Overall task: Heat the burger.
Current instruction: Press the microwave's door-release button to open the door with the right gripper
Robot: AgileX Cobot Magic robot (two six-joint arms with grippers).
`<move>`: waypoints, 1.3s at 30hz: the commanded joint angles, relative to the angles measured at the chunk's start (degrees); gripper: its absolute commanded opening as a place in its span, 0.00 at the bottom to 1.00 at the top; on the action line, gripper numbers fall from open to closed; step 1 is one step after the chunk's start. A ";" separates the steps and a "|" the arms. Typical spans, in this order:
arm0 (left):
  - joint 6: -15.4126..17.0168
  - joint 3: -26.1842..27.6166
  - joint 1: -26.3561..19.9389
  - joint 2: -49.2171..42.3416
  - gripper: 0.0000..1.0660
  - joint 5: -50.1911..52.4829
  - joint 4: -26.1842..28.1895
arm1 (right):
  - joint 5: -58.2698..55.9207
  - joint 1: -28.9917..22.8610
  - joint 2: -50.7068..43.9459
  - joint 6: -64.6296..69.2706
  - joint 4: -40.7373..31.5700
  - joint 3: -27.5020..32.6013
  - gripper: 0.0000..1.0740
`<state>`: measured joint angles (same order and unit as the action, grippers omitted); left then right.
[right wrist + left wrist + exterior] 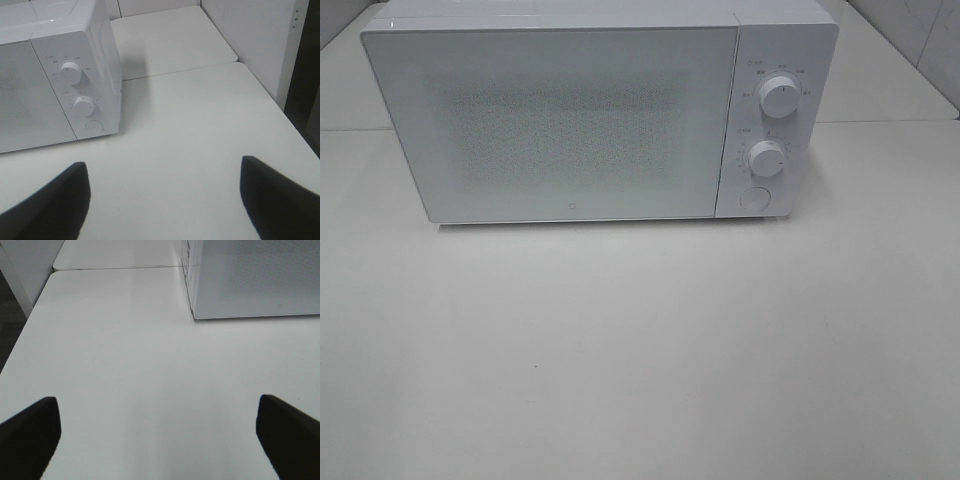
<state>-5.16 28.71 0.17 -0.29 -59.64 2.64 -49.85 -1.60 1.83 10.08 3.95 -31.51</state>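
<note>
Much free room lies on the table (640,360): the whole lower half of the high view, from the left border to the right border, is bare white surface. At the upper left a thin seam (360,129) separates this table from a rear table (345,90). A narrow strip of surface is free there, between the left border of the frame and the microwave (600,115). The left wrist view shows the outer edge of the table, with dark floor (7,340) beyond it. The left gripper (156,404) hangs over bare surface near a front corner of the microwave. Its fingers (30,437) stand wide apart and nothing is between them.

The microwave fills the upper centre of the high view and stands across the seam. Its door (520,150) is closed, flush with the front. The door panel is frosted, so the inside cannot be seen. The burger shows in no view; whether it is behind the door, I cannot tell.

To the right of the door are an upper knob (779,95), a lower knob (767,159) and a round button (755,197) under them. Further right, a wider strip of both tables is free up to the right border. A tiled wall (920,30) closes the upper right corner. The right gripper (162,164) hangs over this free part, near the knob side of the microwave. Its fingers (50,210) are spread, with only bare table between them.
</note>
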 commanded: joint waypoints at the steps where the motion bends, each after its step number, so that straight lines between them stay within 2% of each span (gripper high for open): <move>1: 0.23 -0.17 -0.11 -1.15 0.95 0.34 0.11 | 4.58 0.29 3.67 -0.92 0.34 -0.40 0.71; 11: 0.23 -0.17 -0.11 -1.15 0.95 0.34 0.11 | 16.44 0.29 13.52 -0.92 0.34 0.06 0.71; 17: 0.23 -0.17 -0.11 -1.15 0.95 0.34 0.11 | 25.67 0.29 20.57 -0.86 0.34 3.72 0.68; 20: 0.23 -0.17 -0.11 -1.15 0.95 0.34 0.11 | 30.88 0.29 24.12 -0.57 0.34 5.61 0.62; 21: 0.23 -0.17 -0.11 -1.15 0.95 0.34 0.11 | 34.49 0.29 26.59 -0.23 0.34 6.82 0.57; 22: 0.23 -0.17 -0.11 -1.15 0.95 0.34 0.11 | 34.49 0.29 26.59 -0.23 0.34 6.82 0.57; 23: 0.23 -0.17 -0.11 -1.15 0.95 0.34 0.11 | 38.10 0.29 28.71 0.74 0.34 8.14 0.50; 25: 0.23 -0.17 -0.11 -1.15 0.95 0.34 0.11 | 40.39 0.29 29.85 1.60 0.34 8.77 0.46; 27: 0.23 -0.17 -0.11 -1.15 0.95 0.34 0.11 | 45.26 0.29 32.95 5.21 0.34 10.31 0.35; 28: 0.23 -0.17 -0.11 -1.15 0.95 0.34 0.11 | 45.26 0.29 32.95 5.21 0.34 10.31 0.35; 31: 0.23 -0.17 -0.11 -1.15 0.95 0.34 0.11 | 54.26 0.29 37.64 14.61 0.40 13.29 0.21; 34: 0.23 -0.17 -0.11 -1.15 0.95 0.34 0.11 | 56.38 0.29 38.27 17.30 0.57 13.87 0.19; 36: 0.23 -0.17 -0.11 -1.15 0.95 0.34 0.11 | 61.48 0.29 40.45 25.55 1.03 15.70 0.15; 37: 0.23 -0.17 -0.11 -1.15 0.95 0.34 0.11 | 61.48 0.29 40.45 25.55 1.03 15.70 0.15; 39: 0.23 -0.17 -0.11 -1.15 0.95 0.34 0.11 | 67.09 0.17 43.09 36.84 3.78 18.28 0.07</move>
<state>-5.10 28.71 0.17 -0.29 -59.64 2.64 12.61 -1.60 43.60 39.42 5.50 -14.73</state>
